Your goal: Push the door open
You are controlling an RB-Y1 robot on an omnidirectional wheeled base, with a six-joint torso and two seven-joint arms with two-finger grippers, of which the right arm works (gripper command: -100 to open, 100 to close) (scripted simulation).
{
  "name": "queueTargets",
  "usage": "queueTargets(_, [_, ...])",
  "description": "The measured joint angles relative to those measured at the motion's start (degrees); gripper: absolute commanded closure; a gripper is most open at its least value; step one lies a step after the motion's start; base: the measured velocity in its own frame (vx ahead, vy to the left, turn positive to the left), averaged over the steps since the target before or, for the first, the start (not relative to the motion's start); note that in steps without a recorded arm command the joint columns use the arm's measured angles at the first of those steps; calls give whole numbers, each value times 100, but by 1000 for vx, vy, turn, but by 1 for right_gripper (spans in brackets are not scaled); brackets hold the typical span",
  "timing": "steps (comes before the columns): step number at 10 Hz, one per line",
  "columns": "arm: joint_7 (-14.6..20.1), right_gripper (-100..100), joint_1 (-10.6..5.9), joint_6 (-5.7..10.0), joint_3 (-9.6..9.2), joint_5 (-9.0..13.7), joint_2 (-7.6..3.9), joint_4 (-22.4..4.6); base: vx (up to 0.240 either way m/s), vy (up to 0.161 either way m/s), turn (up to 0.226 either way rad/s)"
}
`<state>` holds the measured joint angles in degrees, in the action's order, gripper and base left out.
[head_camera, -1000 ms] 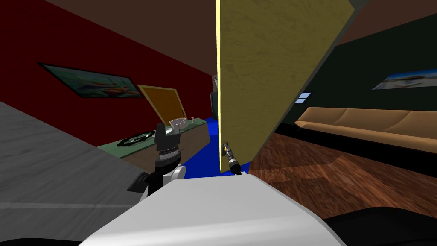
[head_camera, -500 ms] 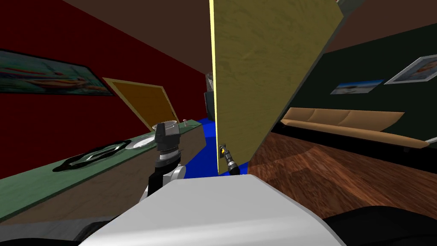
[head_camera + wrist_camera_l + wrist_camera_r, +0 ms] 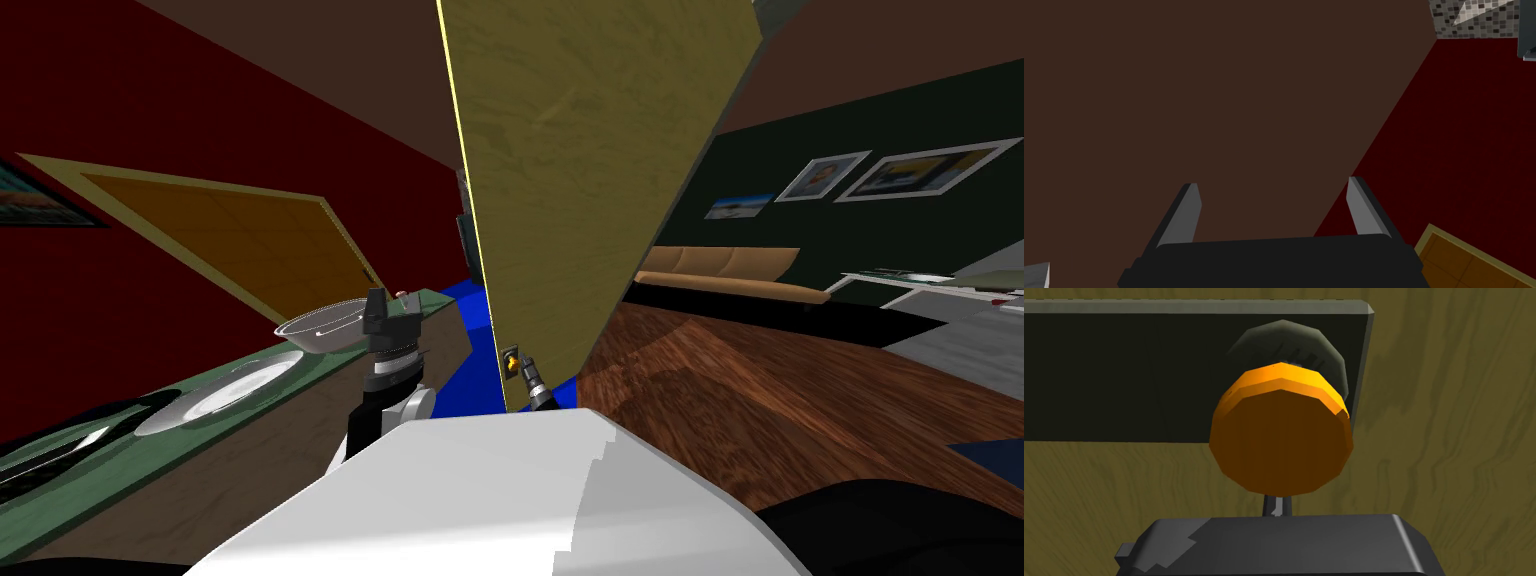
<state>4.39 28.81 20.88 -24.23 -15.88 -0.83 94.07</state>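
**Colleague:** Head view first. Where is the door?

**Me:** The door [image 3: 590,180] stands partly swung with its free edge towards me. It is an olive, wood-grained slab between the blue floor [image 3: 470,312] on my left and the wooden floor [image 3: 760,400] with a sofa [image 3: 720,265] on my right. My right pincer [image 3: 520,370] is at the orange knob [image 3: 511,364], low on that edge. I judge that spot suits a push because it is farthest from the hinges.

**Colleague:** And the left arm?

**Me:** The left pincer [image 3: 377,305] is raised beside the green bench [image 3: 432,300], near its far end by a bowl [image 3: 320,325]. A plate [image 3: 235,390] lies on the bench nearer me.

**Colleague:** Left wrist view?

**Me:** The blades of the left pincer [image 3: 1271,187] are spread wide with nothing between them.

**Colleague:** Right wrist view?

**Me:** The knob [image 3: 1281,438] is dead ahead on a dark plate [image 3: 1124,378]. The right pincer [image 3: 1277,505] has its blades drawn together into one thin stalk that grips nothing. The knob hides their tips, so I cannot tell whether they touch it. I judge that closed blades push more stiffly.
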Motion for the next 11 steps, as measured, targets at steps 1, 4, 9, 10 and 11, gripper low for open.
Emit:
queueTargets(1, [-12,-100,-106,8,20,41,-33,-100,-51,-87,25])
queueTargets(4, [-35,-100,-424,62,100,147,-95,-443,-67,-97,3])
queueTargets(9, [-74,-100,-974,151,237,343,-194,-1028,-46,-73,-2])
queueTargets(10, [-82,-100,-1095,149,261,391,-217,-1127,-50,-69,2])
queueTargets(11, [-91,-100,-1219,169,294,431,-223,-1267,-62,-73,-3])
